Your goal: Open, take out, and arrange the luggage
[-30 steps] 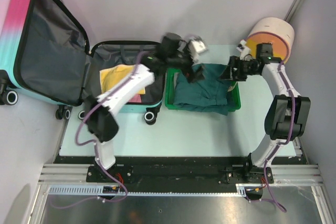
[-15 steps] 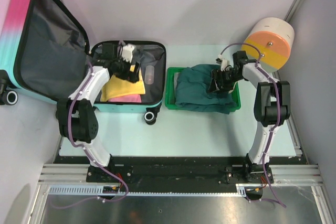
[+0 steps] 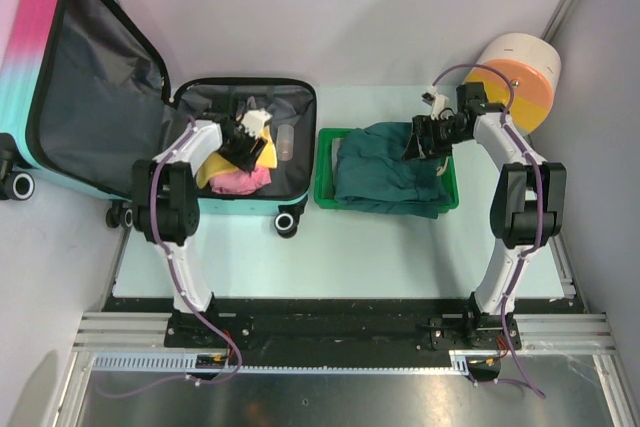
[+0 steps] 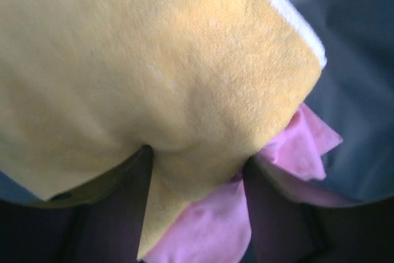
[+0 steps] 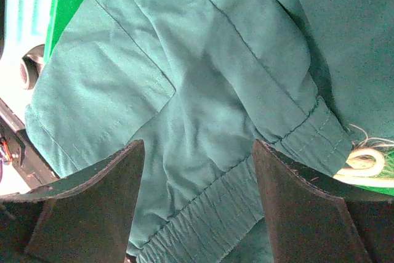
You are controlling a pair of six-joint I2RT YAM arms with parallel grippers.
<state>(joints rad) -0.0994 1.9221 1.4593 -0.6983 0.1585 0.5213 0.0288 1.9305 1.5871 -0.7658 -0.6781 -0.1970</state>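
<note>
The large hard-shell child's suitcase (image 3: pixel 100 97), pink fading to teal with a dark grey fabric lining, lies open at the left end of the pale surface (image 3: pixel 350 257); its lid leans up and back on the left, its base lies flat with the zipper rim showing; so the opening step looks done and the taking-out step is in hand

The left end effector (image 4: pixel 197 158) is down inside the base, over a soft yellow cloth (image 4: pixel 154 60) that lies on a crumpled pink cloth (image 4: pixel 203 226); in the left wrist view a fold of the yellow cloth hangs between the two dark fingers (image 4: pixel 117 214), but whether they pinch it or only stand either side of it cannot be told

The right end effector (image 5: pixel 197 143) hovers released, jaws wide apart, above a folded teal garment (image 5: pixel 203 90) that fills the green plastic tray (image 3: pixel 325 172) just beside the suitcase; nothing is caught between its jaws; a white-and-orange cylinder (image 3: pixel 520 72) stands at the far right corner, apart from the work

The next move probably calls for the left jaws to clamp firmly on the yellow fold, then a lift high enough to clear the suitcase rim, and a carry across to the tray; the pink cloth underneath may drag along if the pinch goes too deep; the right arm would need to make room over the tray
</note>
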